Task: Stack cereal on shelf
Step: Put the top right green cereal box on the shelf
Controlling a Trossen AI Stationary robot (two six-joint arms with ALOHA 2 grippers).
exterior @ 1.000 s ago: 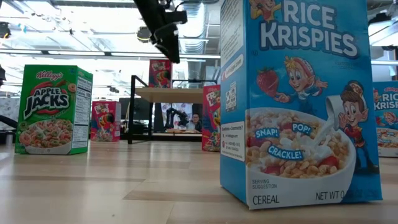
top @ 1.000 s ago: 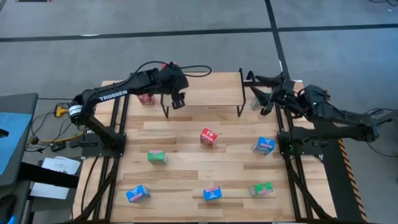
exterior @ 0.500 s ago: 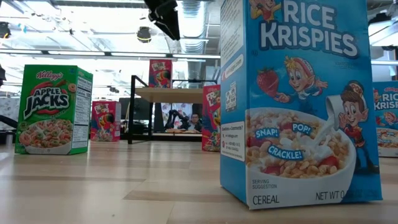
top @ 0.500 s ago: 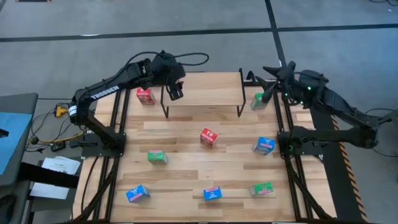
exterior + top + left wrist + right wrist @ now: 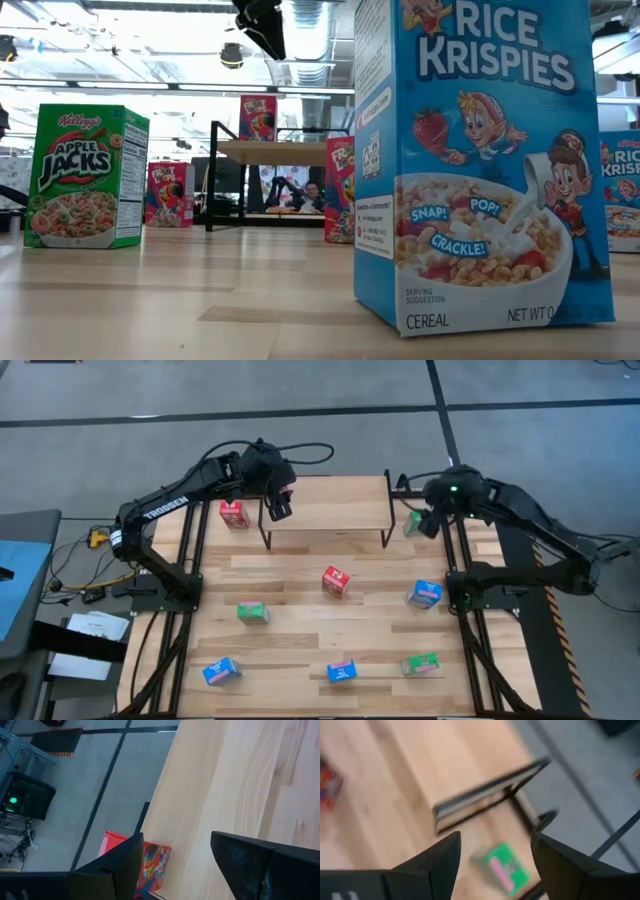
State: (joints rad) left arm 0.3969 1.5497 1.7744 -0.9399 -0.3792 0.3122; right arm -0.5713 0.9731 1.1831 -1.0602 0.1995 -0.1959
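The shelf (image 5: 326,506) stands at the table's far middle, and it also shows in the low view (image 5: 285,152). A red cereal box (image 5: 257,117) stands on the shelf's left end; in the high view my left arm hides it. My left gripper (image 5: 281,507) hangs open above it, clear of it, and the box shows below the fingers in the left wrist view (image 5: 152,862). My right gripper (image 5: 429,523) is open above a green box (image 5: 413,523) that stands on the table by the shelf's right end. That box shows blurred between the fingers (image 5: 502,867).
Other boxes stand loose on the table: red (image 5: 233,513) left of the shelf, red (image 5: 336,581) at the middle, blue (image 5: 425,593) at the right, and green (image 5: 253,612). Along the near edge are blue (image 5: 221,671), blue (image 5: 341,671) and green (image 5: 421,663).
My left gripper has risen from just above the red box on the shelf and shifted a little toward the far edge; the box has stayed standing. My right arm has come down and turned its wrist above the green box by the shelf's right end.
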